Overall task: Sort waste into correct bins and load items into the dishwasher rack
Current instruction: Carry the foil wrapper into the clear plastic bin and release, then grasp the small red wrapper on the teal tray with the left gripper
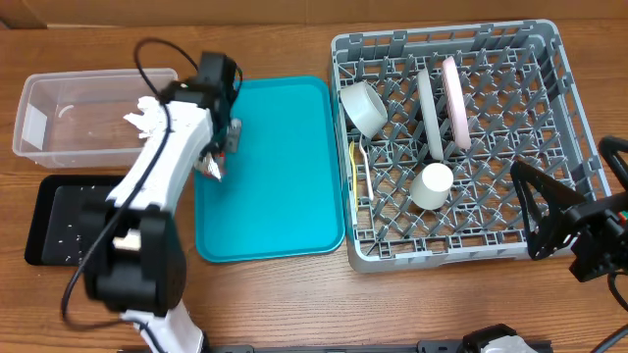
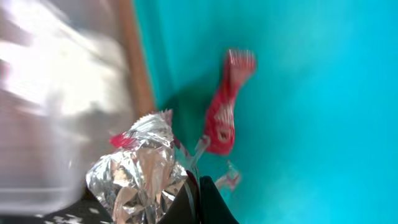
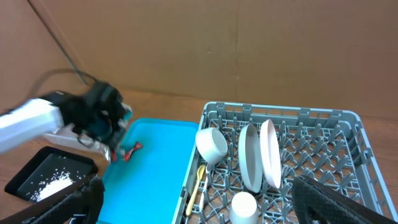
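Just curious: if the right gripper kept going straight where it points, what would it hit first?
Likely the upside-down white cup in the dishwasher rack, which appears a little right of centre between the fingers of the open right gripper; depth is unclear.

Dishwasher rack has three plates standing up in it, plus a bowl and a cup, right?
No, only two plates stand in the dishwasher rack: the white plate and the pale pink plate, side by side in the overhead view. The bowl and the cup are in it too.
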Available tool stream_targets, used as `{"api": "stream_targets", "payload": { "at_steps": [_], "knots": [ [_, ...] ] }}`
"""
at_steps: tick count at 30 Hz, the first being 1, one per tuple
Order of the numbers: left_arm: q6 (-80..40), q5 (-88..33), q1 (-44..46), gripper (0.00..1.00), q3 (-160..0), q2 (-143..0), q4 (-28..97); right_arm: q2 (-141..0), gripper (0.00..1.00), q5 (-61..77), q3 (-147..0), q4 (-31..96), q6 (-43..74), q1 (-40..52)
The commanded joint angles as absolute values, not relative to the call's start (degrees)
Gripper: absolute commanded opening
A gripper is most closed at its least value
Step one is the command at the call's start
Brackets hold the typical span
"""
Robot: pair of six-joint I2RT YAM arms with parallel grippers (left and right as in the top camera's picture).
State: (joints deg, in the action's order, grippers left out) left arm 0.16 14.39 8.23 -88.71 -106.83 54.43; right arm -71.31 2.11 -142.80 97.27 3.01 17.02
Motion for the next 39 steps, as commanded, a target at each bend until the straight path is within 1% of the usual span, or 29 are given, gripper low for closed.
{"api": "stream_targets", "payload": {
  "at_steps": [1,9,12,13,14,15,16,17,18,19,20,21,25,27,29,32,34,39],
  "knots": [
    [-0.4,16.7,5.6,0.04,-91.9,-99.9,52.5,-71.3,1.00,1.5,-142.8,97.0,3.2,17.1],
    [-0.7,13.5,-4.4,0.04,-91.9,-101.1,46.4,-71.3,1.00,1.5,-142.8,97.0,3.2,17.1],
    [-6.4,12.3,-8.7,0.04,-91.9,-102.9,42.9,-71.3,1.00,1.5,-142.8,97.0,3.2,17.1],
    [-8.1,10.2,-10.1,0.13,-91.9,-103.6,41.3,-71.3,1.00,1.5,-142.8,97.0,3.2,17.1],
    [-8.4,7.7,-11.0,0.30,-91.9,-104.0,40.1,-71.3,1.00,1.5,-142.8,97.0,3.2,17.1],
    [-8.3,4.9,-11.7,0.34,-91.9,-104.7,39.0,-71.3,1.00,1.5,-142.8,97.0,3.2,17.1],
    [-8.3,2.7,-12.2,0.36,-91.9,-105.2,38.1,-71.3,1.00,1.5,-142.8,97.0,3.2,17.1],
    [-8.3,1.8,-12.4,0.39,-91.9,-105.6,37.6,-71.3,1.00,1.5,-142.8,97.0,3.2,17.1],
    [-8.3,1.5,-12.5,0.47,-91.9,-106.0,37.4,-71.3,1.00,1.5,-142.8,97.0,3.2,17.1],
    [-8.1,1.9,-12.5,0.61,-91.9,-106.3,37.4,-71.3,1.00,1.5,-142.8,97.0,3.2,17.1],
    [-7.9,2.0,-12.5,0.63,-91.9,-106.4,37.6,-71.3,1.00,1.5,-142.8,97.0,3.2,17.1],
    [-7.4,1.8,-12.5,0.62,-91.9,-106.3,38.1,-71.3,1.00,1.5,-142.8,97.0,3.2,17.1],
    [-4.5,-4.4,-11.5,0.52,-94.1,-103.5,43.4,-71.3,1.00,1.5,-142.8,97.0,3.2,17.1],
    [-2.5,-8.1,-9.8,0.52,-95.4,-101.4,47.4,-71.3,1.00,1.5,-142.8,97.0,3.2,17.1],
    [0.3,-8.5,-7.3,0.51,-95.5,-99.7,50.3,-71.3,1.00,1.5,-142.8,97.0,3.2,17.1],
    [4.4,-4.3,-2.0,0.52,-95.3,-99.4,54.3,-71.3,1.00,1.5,-142.8,97.0,3.2,17.1],
    [5.0,1.2,2.0,0.55,-94.2,-100.3,55.6,-71.3,1.00,1.5,-142.8,97.0,3.2,17.1],
    [4.9,11.5,9.2,0.56,-89.4,-105.9,52.4,-71.3,1.00,1.5,-142.8,97.0,3.2,17.1]
  ]
}}
